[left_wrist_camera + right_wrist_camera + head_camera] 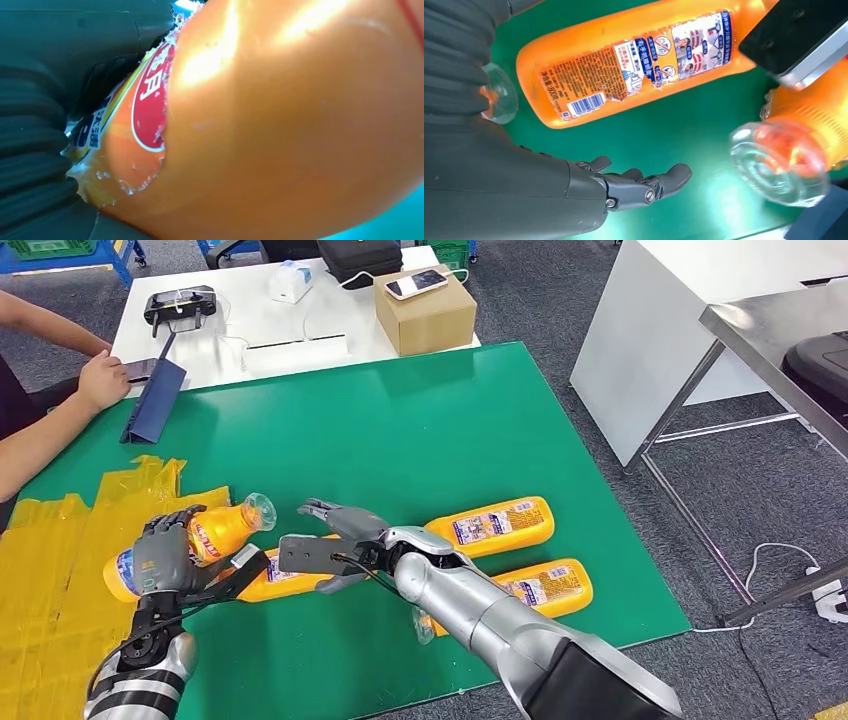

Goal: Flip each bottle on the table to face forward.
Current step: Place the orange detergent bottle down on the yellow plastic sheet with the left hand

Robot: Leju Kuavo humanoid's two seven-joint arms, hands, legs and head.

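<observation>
My left hand (163, 562) grips an orange bottle (215, 530) and holds it above the green mat (400, 430), its clear cap (260, 510) pointing to the back right. Close up, this bottle (275, 125) shows part of a red label (150, 100). My right hand (340, 532) hovers just beside that cap, palm empty and fingers (644, 185) stretched out. A second bottle (268, 582) lies on the mat beneath both hands, its back label up (634, 65). Two more bottles (500, 525) (545, 585) lie at the right with printed back labels showing.
Yellow tape (60, 550) covers the mat's left part. A person's arm (60, 410) rests at the left edge beside a blue folder (155, 400). A cardboard box (425, 310) with a phone stands behind the mat. A metal table (780, 350) stands at the right.
</observation>
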